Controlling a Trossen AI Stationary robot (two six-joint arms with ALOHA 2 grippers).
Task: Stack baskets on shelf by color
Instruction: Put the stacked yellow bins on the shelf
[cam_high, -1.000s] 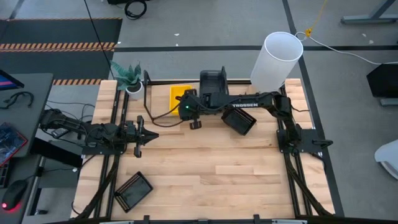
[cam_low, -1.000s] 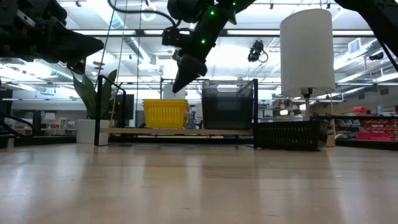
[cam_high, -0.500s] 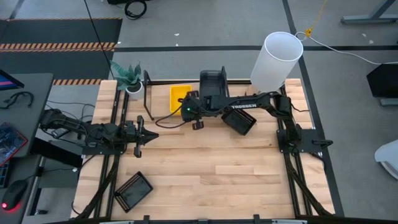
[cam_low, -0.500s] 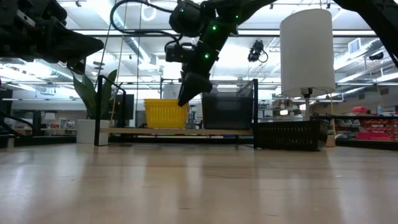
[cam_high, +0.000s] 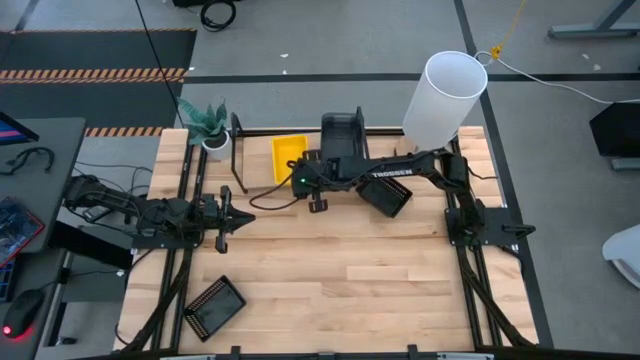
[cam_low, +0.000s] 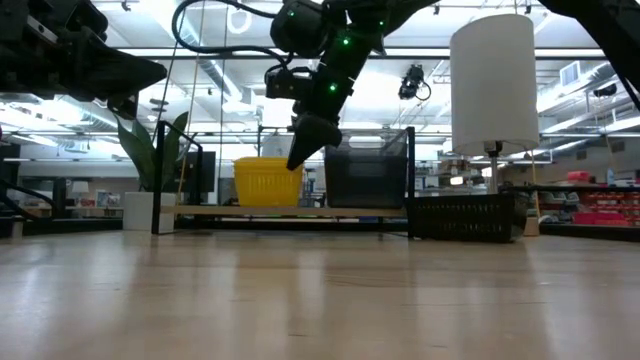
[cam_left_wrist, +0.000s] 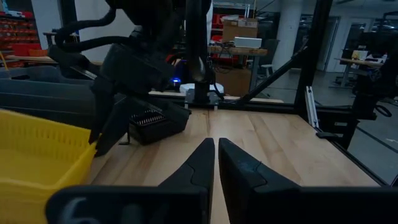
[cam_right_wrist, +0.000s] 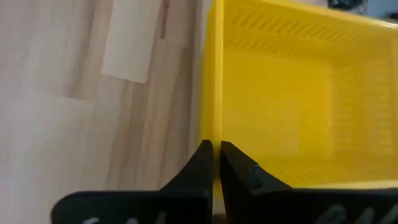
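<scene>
A yellow basket (cam_high: 288, 155) stands on the shelf (cam_low: 300, 211) at the table's far side, its bottom on the light board. Beside it on the right stands a dark grey basket (cam_high: 343, 135). A black mesh basket (cam_high: 385, 196) lies on the table under my right arm. My right gripper (cam_right_wrist: 215, 152) reaches down to the yellow basket's near right corner and is shut on its wall. My left gripper (cam_high: 243, 218) hovers shut over the table's left side, holding nothing. My right gripper pinches the yellow basket's side wall at its rim (cam_right_wrist: 214, 134), close to the near right corner, one finger inside the basket and one outside. The fingers come from above, slanting down, and the rim runs on away between them. The basket rests on the shelf board (cam_low: 268, 205).
Another black mesh basket (cam_high: 214, 305) lies near the table's near left corner. A potted plant (cam_high: 212, 128) stands at the shelf's left end and a tall white cylinder (cam_high: 445, 95) at the far right. Bare wood lies in the table's middle.
My right gripper has come down from above the shelf, and a little toward the table's right, onto the yellow basket's rim.
</scene>
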